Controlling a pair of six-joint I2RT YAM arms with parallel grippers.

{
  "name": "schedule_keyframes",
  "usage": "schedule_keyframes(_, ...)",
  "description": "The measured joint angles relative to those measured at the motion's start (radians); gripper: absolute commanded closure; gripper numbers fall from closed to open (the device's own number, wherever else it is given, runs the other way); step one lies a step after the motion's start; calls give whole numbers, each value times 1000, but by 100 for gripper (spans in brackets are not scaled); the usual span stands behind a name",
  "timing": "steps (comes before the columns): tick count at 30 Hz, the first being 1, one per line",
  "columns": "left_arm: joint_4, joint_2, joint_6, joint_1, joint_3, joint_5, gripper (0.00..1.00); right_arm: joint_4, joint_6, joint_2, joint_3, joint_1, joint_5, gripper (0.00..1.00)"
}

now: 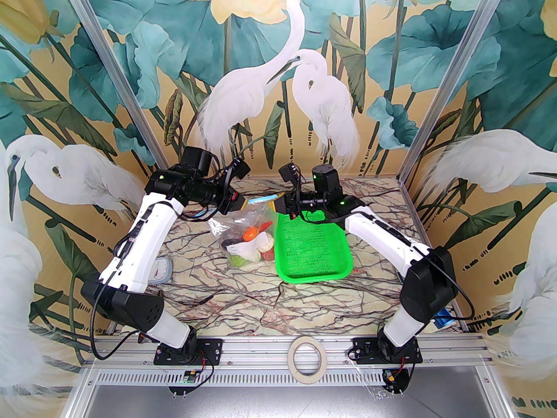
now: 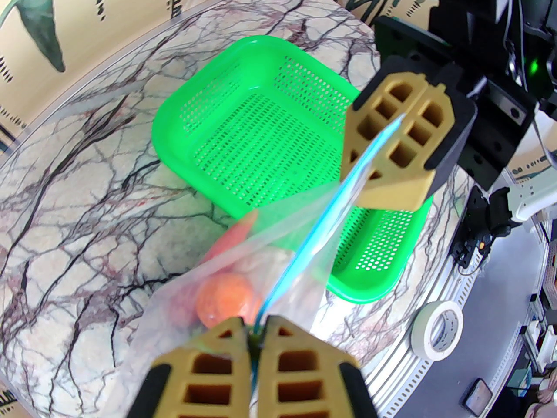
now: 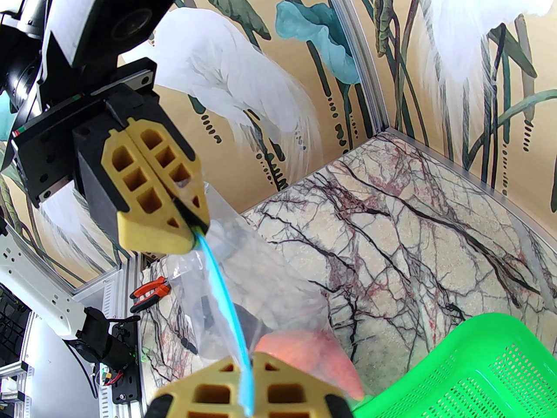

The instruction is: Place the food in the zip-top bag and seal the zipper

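The clear zip-top bag [image 1: 243, 229] hangs above the marble table between both grippers. Its light-blue zipper [image 1: 263, 198] is stretched taut from one to the other. My left gripper [image 1: 246, 202] is shut on the zipper's left end, seen close up in the left wrist view [image 2: 254, 329]. My right gripper [image 1: 275, 203] is shut on the other end [image 2: 374, 176]. The food sags in the bag's bottom: an orange [image 1: 249, 233], a white gourd [image 1: 248, 248], a green apple [image 1: 237, 259] and a red piece [image 1: 267, 255]. The slider tab is not discernible.
The green mesh basket [image 1: 311, 251] lies right of the bag with nothing in it. A tape roll [image 1: 307, 357] rests on the near rail. A pale flat object [image 1: 164, 270] sits beside the left arm. Pliers [image 3: 150, 290] lie on the table's edge.
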Motion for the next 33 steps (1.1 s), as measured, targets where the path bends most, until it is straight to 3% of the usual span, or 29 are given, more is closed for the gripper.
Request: schedule_keyframes(33, 31, -64, -153, 51, -90, -152, 100, 8, 25, -19, -19, 0, 44, 100)
